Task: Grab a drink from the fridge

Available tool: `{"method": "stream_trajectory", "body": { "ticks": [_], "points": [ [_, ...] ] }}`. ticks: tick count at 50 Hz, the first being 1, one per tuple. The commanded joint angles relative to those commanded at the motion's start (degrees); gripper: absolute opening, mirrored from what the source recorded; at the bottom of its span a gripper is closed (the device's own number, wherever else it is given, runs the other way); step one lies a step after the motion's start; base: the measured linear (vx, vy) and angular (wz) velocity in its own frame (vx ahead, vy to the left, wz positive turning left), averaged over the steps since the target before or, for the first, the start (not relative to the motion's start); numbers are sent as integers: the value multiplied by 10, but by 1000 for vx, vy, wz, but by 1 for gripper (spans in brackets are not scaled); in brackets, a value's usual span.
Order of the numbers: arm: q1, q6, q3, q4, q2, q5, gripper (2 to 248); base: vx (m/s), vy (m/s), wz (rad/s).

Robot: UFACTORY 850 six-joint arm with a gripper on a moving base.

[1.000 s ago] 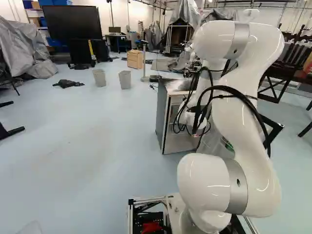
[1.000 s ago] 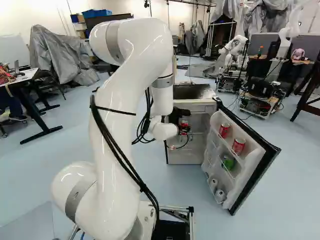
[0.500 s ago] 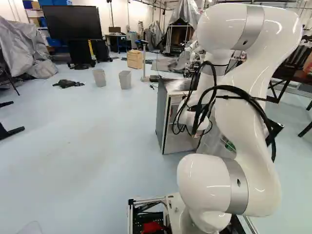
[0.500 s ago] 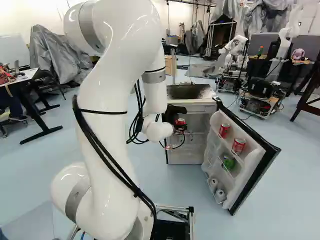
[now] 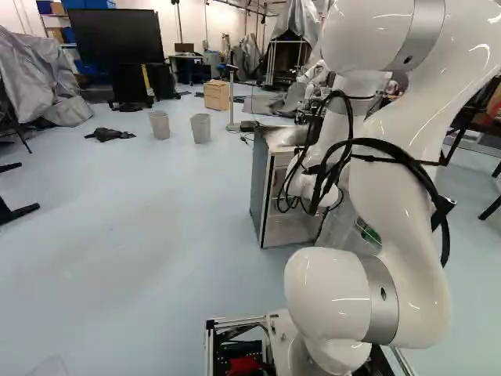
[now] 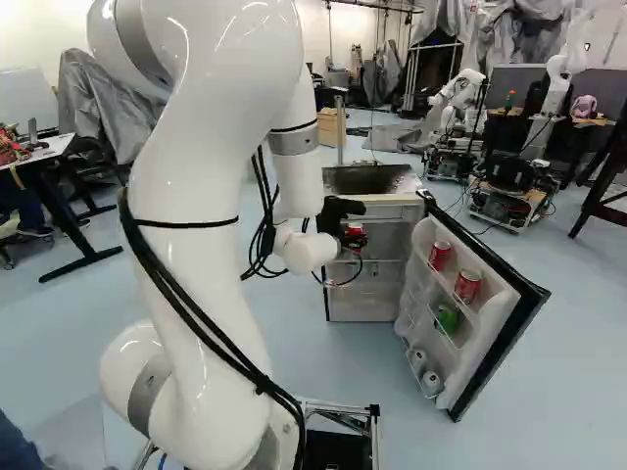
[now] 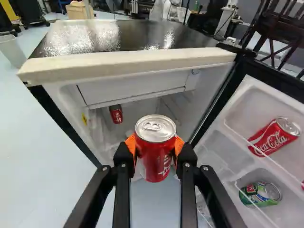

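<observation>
Blue floor, open fridge. Fingers squeeze red can from both sides, looks just outside fridge. Grabbing part seems done. Left: carry can away, maybe shut wide-open door.

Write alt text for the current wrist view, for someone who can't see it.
The gripper holds a red soda can between its orange-padded fingers, in front of an open fridge. Another red can shows inside the fridge; the open door holds more cans, among them a red one and a green one.
</observation>
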Motion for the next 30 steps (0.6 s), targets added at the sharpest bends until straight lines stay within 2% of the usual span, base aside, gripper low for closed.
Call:
{"method": "stream_trajectory", "body": {
  "ticks": [30],
  "points": [
    [0, 0, 15, 0, 54, -1, 97, 0, 0, 0]
  ]
}}
